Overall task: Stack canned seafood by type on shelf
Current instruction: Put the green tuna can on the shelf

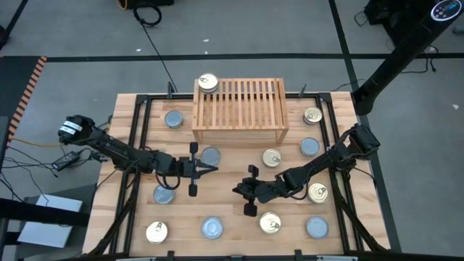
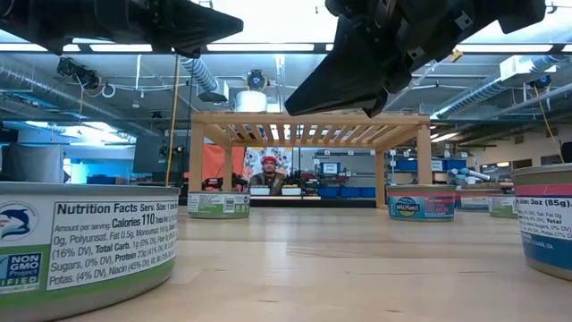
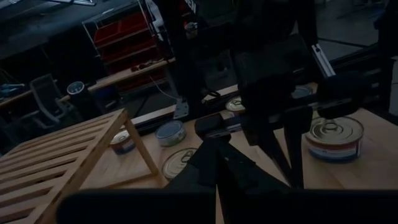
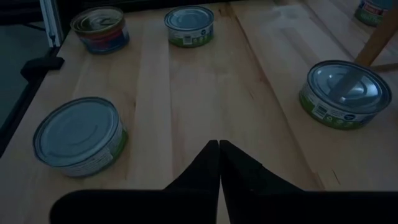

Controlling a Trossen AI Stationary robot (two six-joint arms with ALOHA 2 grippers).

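Both arms are over the mid-table with nothing held.

Left gripper (image 1: 214,170): fingers pressed together, empty, tips pointing toward the right arm. A silver-topped round tin (image 1: 210,156) sits just beside the tips, on the shelf side. Another silver-topped tin (image 1: 164,194) sits behind the gripper near its wrist, on the near-edge side. A third silver tin (image 1: 174,119) is further off, next to the shelf's left end.

Right gripper (image 1: 236,190): fingers closed to a point, empty, aimed toward the left arm. The right wrist view shows the shut tips (image 4: 219,155) over bare planks, with a silver tin (image 4: 79,134) to one side and another silver tin (image 4: 346,93) to the other, neither touching. A gold-topped tin (image 1: 271,158) sits beside the gripper body on the shelf side. A second gold tin (image 1: 270,223) is near it on the front-edge side, and a third (image 1: 317,192) lies by the forearm.

The light wooden slatted rack shelf (image 1: 239,109) is beyond both grippers, at the table's far side and well apart from them. One gold-topped tin (image 1: 208,83) is on its top at the left far corner. The rest of the tins are loose on the plank tabletop (image 1: 225,210), around and in front of the shelf.

Low view: a person (image 2: 268,174) is visible in the room behind the shelf.
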